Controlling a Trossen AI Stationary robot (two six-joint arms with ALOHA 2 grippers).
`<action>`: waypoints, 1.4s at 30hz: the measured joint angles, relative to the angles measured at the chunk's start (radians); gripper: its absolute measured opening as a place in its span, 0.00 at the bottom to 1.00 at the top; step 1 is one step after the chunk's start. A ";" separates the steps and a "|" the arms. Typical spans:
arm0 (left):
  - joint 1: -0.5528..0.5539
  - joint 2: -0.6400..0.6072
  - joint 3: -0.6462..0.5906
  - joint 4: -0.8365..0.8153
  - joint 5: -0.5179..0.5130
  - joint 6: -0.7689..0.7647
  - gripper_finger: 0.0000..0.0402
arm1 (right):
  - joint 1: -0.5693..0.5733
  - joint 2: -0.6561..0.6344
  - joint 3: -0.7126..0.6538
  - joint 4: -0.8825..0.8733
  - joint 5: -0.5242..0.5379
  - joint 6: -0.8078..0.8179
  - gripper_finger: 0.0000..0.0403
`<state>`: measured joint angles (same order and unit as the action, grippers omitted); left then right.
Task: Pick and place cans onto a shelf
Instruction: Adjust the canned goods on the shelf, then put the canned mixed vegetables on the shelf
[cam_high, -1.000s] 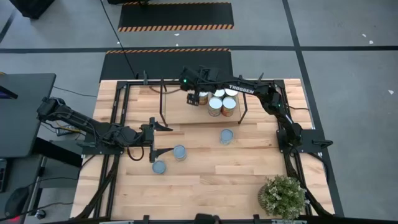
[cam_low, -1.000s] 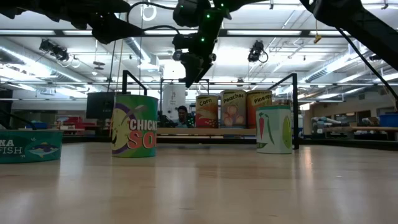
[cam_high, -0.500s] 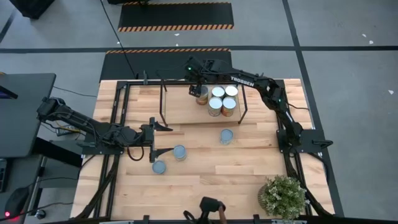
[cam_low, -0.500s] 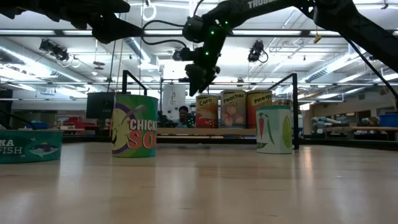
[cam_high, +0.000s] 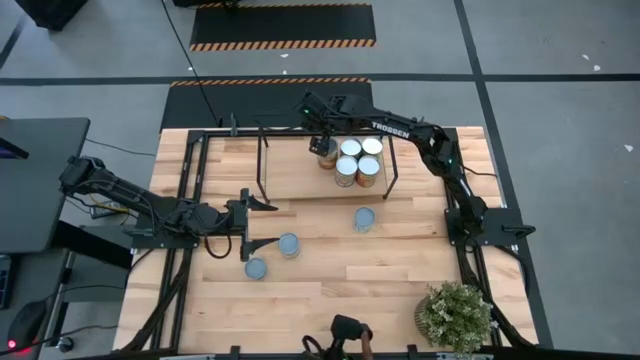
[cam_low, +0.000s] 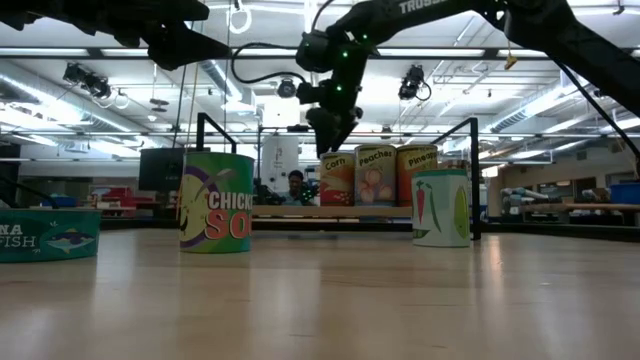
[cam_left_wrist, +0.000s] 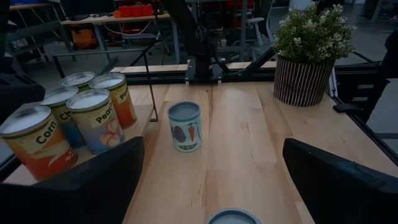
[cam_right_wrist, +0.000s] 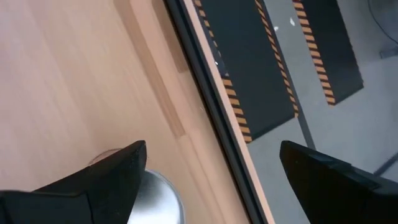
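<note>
Right end effector (cam_high: 324, 146) hangs over the far-left corner of the can cluster on the shelf (cam_high: 290, 178), fingers spread apart w/ nothing between them – in the right wrist view a silver can top (cam_right_wrist: 155, 193) sits just below the gap, so it looks lined up above the corn can (cam_low: 335, 180), either just let go or about to back off; can't tell which

Five cans on the shelf are packed touching in a tight block – corn can at the left, peach can (cam_low: 376, 175) next, others behind – prob to leave the left half of the board free for the rest

Left end effector (cam_high: 258, 222) waits high over the worktop (cam_high: 380, 270), jaws wide & empty, aimed toward the loose cans: chicken soup can (cam_high: 289, 245) just beside it, tuna can (cam_high: 256, 268) nearer the front edge, veg can (cam_high: 364, 219) standing apart in front of the shelf. Those three are not yet placed

Potted plant (cam_high: 455, 315) sits at the near right corner, out of the way
</note>
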<state>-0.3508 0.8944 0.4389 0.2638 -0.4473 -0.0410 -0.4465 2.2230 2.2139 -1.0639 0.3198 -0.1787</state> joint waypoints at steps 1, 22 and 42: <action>0.000 0.000 0.000 0.000 0.000 0.000 0.97 | 0.000 0.000 0.000 -0.003 0.009 0.000 0.94; 0.000 0.000 0.000 -0.008 0.000 0.026 0.97 | 0.201 0.000 0.104 -0.103 -0.058 0.065 0.94; -0.057 -0.018 0.000 -0.017 0.001 0.026 0.97 | 0.584 -0.020 0.102 -0.421 0.077 0.330 0.94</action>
<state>-0.4078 0.8759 0.4389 0.2469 -0.4465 -0.0148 0.1372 2.2029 2.3159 -1.4854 0.3965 0.1517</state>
